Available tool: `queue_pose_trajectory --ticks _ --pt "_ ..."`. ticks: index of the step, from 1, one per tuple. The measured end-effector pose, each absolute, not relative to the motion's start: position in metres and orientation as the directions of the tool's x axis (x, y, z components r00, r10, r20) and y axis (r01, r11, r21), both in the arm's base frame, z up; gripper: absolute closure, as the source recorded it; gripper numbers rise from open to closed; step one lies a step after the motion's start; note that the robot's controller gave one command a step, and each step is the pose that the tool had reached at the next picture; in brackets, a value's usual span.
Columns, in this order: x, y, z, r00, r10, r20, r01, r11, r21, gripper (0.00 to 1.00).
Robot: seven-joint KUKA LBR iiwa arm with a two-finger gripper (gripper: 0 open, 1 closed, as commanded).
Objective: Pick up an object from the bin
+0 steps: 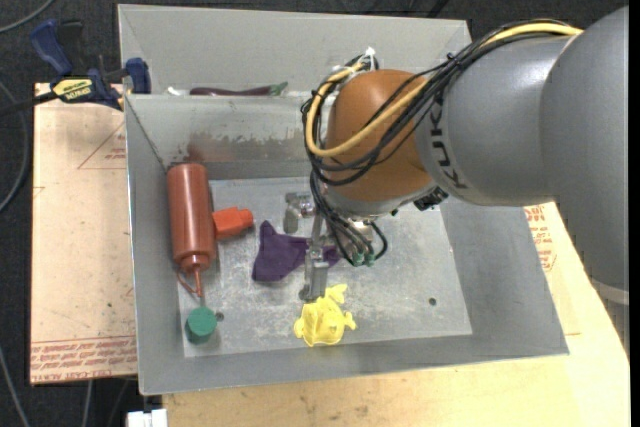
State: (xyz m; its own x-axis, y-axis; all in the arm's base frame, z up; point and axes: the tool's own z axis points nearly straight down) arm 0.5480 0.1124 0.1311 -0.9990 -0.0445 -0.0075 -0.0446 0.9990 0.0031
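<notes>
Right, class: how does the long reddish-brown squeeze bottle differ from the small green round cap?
The reddish-brown squeeze bottle is long and far larger; the green round cap is squat and small. The bottle lies on its side, nozzle toward the cap; the cap sits flat. Both lie by the left wall of the grey bin.

Scuffed matt grey metal bin (440, 305), glossy brown plastic bottle (190, 215), soft purple cloth (275, 253)

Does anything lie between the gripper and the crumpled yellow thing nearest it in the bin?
Nothing visible does. The gripper hangs at the upper edge of the crumpled yellow thing; the crumpled purple piece lies to its left in the view, not between.
</notes>
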Motion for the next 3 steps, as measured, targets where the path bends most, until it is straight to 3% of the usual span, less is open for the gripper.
queue_pose_trajectory --ticks 1,2,3 --pt "0.566 0.120 0.071 -0.952 -0.307 -0.004 -0.307 0.952 0.003 1.00" --pt "0.566 0.120 0.071 -0.952 -0.307 -0.004 -0.307 0.952 0.003 1.00" --pt "0.557 0.105 0.204 -0.933 -0.359 -0.008 -0.359 0.933 0.003 1.00"
